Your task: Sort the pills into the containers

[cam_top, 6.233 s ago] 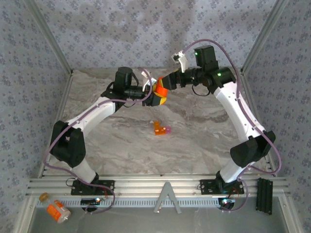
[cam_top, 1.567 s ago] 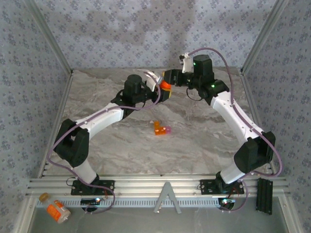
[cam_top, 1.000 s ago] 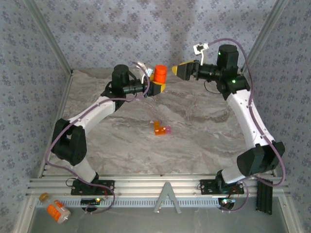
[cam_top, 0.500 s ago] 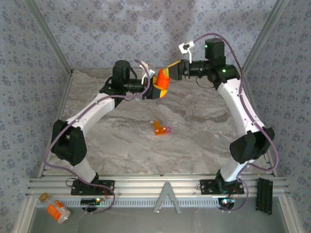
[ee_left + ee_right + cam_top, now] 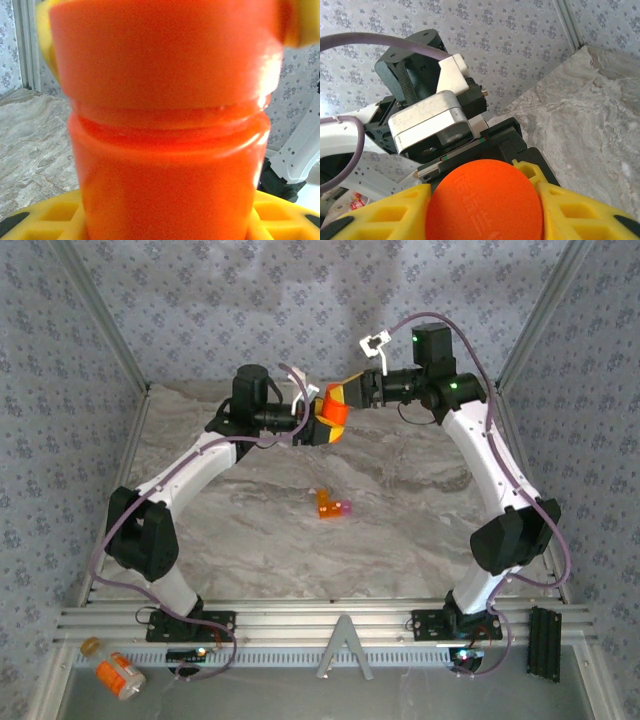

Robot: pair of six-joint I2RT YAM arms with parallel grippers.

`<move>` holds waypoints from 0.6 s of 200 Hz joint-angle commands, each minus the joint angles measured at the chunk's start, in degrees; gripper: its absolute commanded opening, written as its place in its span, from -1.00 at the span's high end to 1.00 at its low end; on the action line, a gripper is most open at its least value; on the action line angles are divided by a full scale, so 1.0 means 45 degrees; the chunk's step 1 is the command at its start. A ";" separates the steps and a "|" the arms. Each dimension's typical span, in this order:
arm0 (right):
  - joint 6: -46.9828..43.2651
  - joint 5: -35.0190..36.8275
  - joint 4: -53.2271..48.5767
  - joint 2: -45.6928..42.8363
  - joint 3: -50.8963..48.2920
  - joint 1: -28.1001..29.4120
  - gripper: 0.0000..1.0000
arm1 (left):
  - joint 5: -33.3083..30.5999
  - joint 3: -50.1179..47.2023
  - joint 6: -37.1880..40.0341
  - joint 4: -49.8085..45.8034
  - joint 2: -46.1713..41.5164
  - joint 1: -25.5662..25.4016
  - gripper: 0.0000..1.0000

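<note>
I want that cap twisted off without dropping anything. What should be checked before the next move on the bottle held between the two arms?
1. Left pincer clamps the pill bottle by its body: ok.
2. Right pincer has a finger on each side of the cap: ok.
3. Cap seated on the bottle: ok.
4. Right pincer's hold firm enough to twist: cannot tell.
5. Pills inside the bottle: cannot tell.
6. Small orange box lies on the table, away from both arms: ok.
</note>
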 commanded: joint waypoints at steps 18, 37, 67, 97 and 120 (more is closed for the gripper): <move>0.0768 0.1366 0.0885 -0.0614 -0.1093 0.0355 0.22 | -0.1878 -0.0028 0.0073 0.0784 -0.0456 -0.0350 1.00; 0.1297 0.2965 0.1311 -0.0823 -0.1795 0.0667 0.25 | -0.4034 -0.0448 0.0622 0.0956 -0.0774 -0.0787 1.00; 0.2284 0.5752 0.2424 -0.1054 -0.2979 0.1443 0.23 | -0.7776 -0.1263 0.1208 0.1953 -0.1100 -0.1794 1.00; 0.3045 0.6563 0.3641 -0.0901 -0.3764 0.1761 0.22 | -0.9778 -0.1772 0.1442 0.3167 -0.0994 -0.2614 1.00; 0.3107 0.6439 0.3718 -0.0763 -0.3740 0.1667 0.19 | -0.9920 -0.1883 0.1021 0.3574 -0.0854 -0.2671 1.00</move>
